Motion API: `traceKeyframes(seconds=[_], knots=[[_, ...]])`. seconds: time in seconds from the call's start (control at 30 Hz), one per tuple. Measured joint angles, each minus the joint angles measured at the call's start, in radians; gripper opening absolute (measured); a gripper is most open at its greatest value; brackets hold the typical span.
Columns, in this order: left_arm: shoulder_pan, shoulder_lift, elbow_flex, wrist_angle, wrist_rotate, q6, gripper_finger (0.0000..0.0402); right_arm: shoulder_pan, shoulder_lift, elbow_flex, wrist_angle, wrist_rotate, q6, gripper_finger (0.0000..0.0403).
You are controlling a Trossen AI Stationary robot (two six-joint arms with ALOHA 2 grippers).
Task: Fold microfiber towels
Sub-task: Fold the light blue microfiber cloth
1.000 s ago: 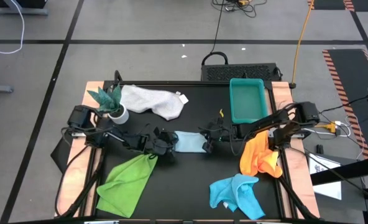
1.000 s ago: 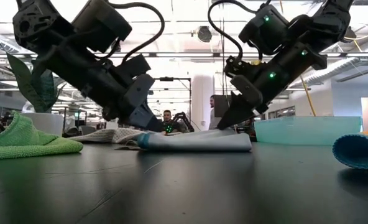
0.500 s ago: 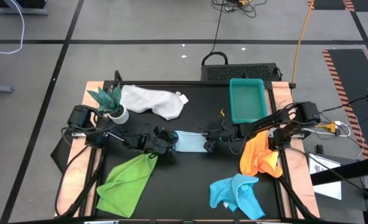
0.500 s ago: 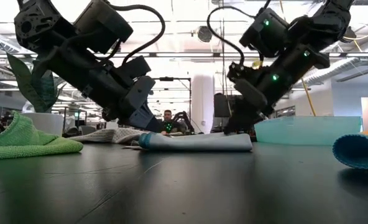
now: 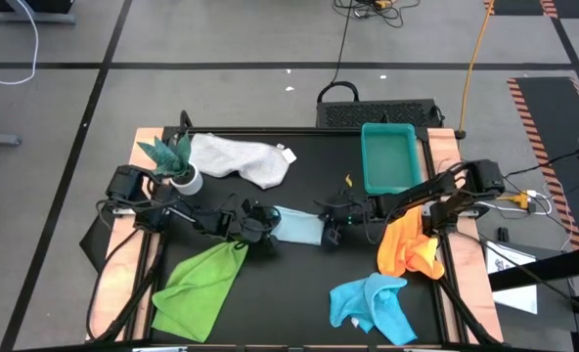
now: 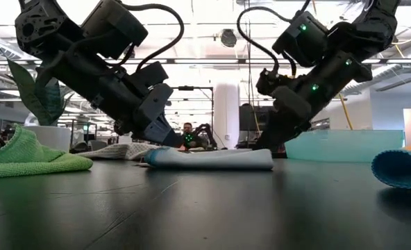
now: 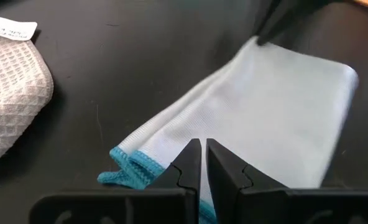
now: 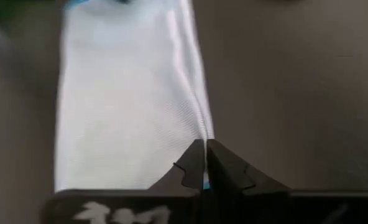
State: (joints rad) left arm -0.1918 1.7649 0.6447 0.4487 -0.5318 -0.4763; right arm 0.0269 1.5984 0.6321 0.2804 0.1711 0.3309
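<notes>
Pale blue towel (image 5: 297,224) pinched at opposite ends, lying part-folded mid-surface. Left hand (image 7: 201,163) closed narrow on the bunched turquoise-hemmed end. Right hand (image 8: 205,163) closed narrow on the far edge's fold line. Low view: towel lay flat between both hands, layers stacked.

Risk, judged: thin grip at each end; uneven pull likely to slip an edge free and spring the fold open. Dragging along black surface (image 5: 299,284) could skew the layers.

Pose: both arms angled steeply down and inward, wrists low, fingertips at surface level, facing each other across the towel.

Outward: white-grey towel (image 5: 241,158) and plant (image 5: 175,159) behind the left arm; lime green towel (image 5: 200,286) in front. Orange towel (image 5: 409,246) beside the right arm, turquoise-blue towel (image 5: 373,304) nearer the front edge, teal tray (image 5: 388,156) at rear.
</notes>
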Motion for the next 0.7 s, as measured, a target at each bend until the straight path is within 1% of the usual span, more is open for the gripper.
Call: traceKeyframes(seconds=[0.23, 0.3, 0.4, 0.53, 0.7], knots=[[0.0, 0.0, 0.0, 0.002, 0.0, 0.0, 0.0026, 0.063, -0.116, -0.001, 0.004, -0.07, -0.003, 0.0003], [0.0, 0.0, 0.0, 0.009, 0.0, 0.0, 0.0026, 0.086, -0.146, -0.001, 0.005, -0.071, 0.0, 0.0002], [0.0, 0.0, 0.0, 0.022, 0.001, 0.0, 0.0026, 0.114, -0.158, -0.001, 0.006, -0.066, 0.044, 0.0002], [0.0, 0.0, 0.0, 0.026, 0.001, 0.0, 0.0026, 0.146, -0.122, -0.007, 0.001, 0.014, 0.099, 0.0001], [0.0, 0.0, 0.0, 0.036, 0.001, -0.004, 0.0026, 0.145, -0.062, -0.041, -0.001, 0.113, 0.171, 0.0001]])
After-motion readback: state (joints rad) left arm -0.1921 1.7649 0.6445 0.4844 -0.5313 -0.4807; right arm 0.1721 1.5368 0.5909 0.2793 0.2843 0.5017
